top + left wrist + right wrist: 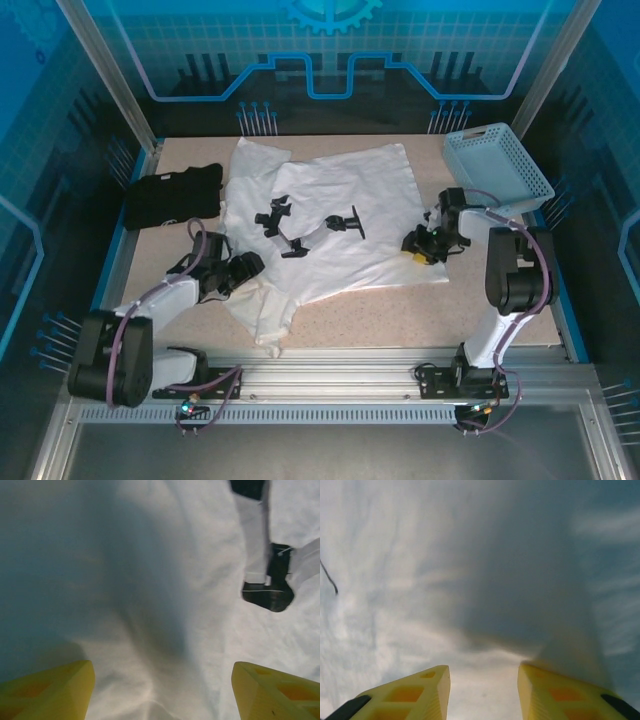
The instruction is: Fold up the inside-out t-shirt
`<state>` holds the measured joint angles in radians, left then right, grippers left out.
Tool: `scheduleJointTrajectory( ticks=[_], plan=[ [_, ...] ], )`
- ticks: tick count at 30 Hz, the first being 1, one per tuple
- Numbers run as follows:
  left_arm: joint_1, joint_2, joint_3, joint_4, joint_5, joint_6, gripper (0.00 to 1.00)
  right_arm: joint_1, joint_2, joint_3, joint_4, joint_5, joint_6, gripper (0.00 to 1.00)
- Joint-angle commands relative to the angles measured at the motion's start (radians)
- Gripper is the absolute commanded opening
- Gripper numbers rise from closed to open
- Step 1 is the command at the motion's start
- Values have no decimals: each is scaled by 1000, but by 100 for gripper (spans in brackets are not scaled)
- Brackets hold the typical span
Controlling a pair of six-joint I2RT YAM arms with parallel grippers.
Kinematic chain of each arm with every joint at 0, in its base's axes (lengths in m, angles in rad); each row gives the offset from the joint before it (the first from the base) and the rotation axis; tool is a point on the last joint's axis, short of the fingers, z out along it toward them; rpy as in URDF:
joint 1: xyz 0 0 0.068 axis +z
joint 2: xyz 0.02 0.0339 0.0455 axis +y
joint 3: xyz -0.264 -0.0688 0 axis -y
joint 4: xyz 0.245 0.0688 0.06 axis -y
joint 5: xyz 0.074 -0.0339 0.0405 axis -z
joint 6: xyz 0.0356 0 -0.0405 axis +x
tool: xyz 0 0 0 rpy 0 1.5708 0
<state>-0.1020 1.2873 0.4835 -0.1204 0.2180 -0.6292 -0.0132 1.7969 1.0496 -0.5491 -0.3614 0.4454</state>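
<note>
speckled beige table [400,310] inside a blue-lit enclosure. the inside-out t-shirt [370,190] lies spread but rumpled across the table's middle, with one tail trailing toward 7 o'clock.

at the shirt's 3 o'clock edge the right gripper [420,245] is down on the cloth. its wrist view shows the jaws standing narrow, with the white fabric lying loose below the yellow fingers [427,692]. at the shirt's 8 o'clock side the left gripper [240,270] hovers low with its jaws wide apart, holding nothing, cloth lying slack beneath.

a black garment [170,195] lies just beside the shirt at 10 o'clock, and a pale blue basket [497,165] sits at 2 o'clock.

the step looks like taking hold of opposite edges before the first fold. next, the right jaws would need to close on the cloth and the left jaws to drop and pinch the near edge, so both sides lift together without dragging the shirt askew.
</note>
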Motion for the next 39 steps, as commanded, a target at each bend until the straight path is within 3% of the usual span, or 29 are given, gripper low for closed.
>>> scheduleJointTrajectory(
  ticks=[1, 5, 8, 10, 14, 18, 22, 27, 32, 39],
  plan=[
    [-1, 92, 56, 59, 36, 0, 74, -56, 25, 60, -10, 45, 16, 40],
    [-1, 184, 127, 81, 38, 21, 74, -77, 32, 131, -35, 99, -5, 39],
    [-1, 234, 199, 69, 46, 36, 74, 9, -57, 146, -59, 136, -82, 41],
    [-1, 237, 237, 44, 35, 50, 74, 120, -137, 127, -59, 124, -151, 43],
    [12, 183, 260, -6, -46, 78, 75, 450, -221, 63, -18, 68, -183, 48],
    [31, 65, 228, -38, -82, 68, 75, 748, -183, 43, 158, 0, -104, 51],
    [31, -24, 181, -61, -47, 42, 75, 933, -56, 136, 231, 24, -58, 53],
    [32, -31, 107, -11, -4, 5, 75, 1047, 96, 271, 130, 142, -29, 57],
    [33, 55, 87, 57, 32, -3, 75, 1096, 196, 358, 44, 229, -2, 58],
    [45, 130, 60, 105, 46, 3, 75, 1148, 288, 418, -65, 376, 52, 47]
  ],
)
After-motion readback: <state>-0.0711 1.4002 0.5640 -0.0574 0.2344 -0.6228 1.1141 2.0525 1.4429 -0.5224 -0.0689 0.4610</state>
